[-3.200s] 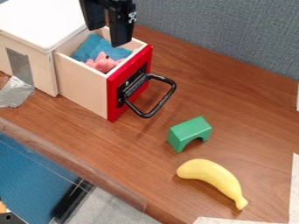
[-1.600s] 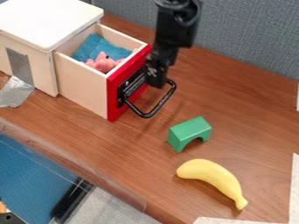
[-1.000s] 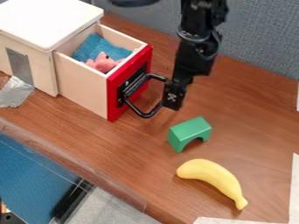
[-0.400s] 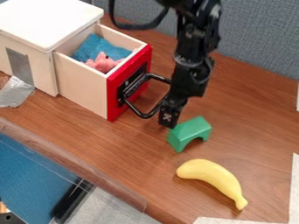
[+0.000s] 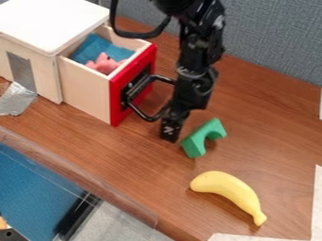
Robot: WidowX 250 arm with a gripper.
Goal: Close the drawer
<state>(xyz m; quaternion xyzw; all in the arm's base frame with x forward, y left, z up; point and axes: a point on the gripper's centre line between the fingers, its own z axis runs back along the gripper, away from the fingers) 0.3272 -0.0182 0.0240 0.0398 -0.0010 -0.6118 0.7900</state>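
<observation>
The black gripper (image 5: 170,132) hangs low over the table at the outer side of the drawer's handle, close against it; how its fingers stand is hidden. The drawer (image 5: 87,89), with a red front, is pulled out of the white-topped wooden cabinet (image 5: 53,23). Its black loop handle (image 5: 147,116) points toward the gripper, which covers part of the loop. Inside the drawer lie a blue cloth (image 5: 104,48) and a pink toy (image 5: 104,64).
A green arch block (image 5: 196,142) stands just right of the gripper. A yellow banana (image 5: 229,188) lies nearer the front. Silver tape (image 5: 18,100) is by the cabinet, and a grey partition (image 5: 277,37) rises behind the table (image 5: 270,136).
The gripper came from above the drawer, round to the handle's outer side, then moved left. The drawer has slid slightly into the cabinet, and the green block has turned.
</observation>
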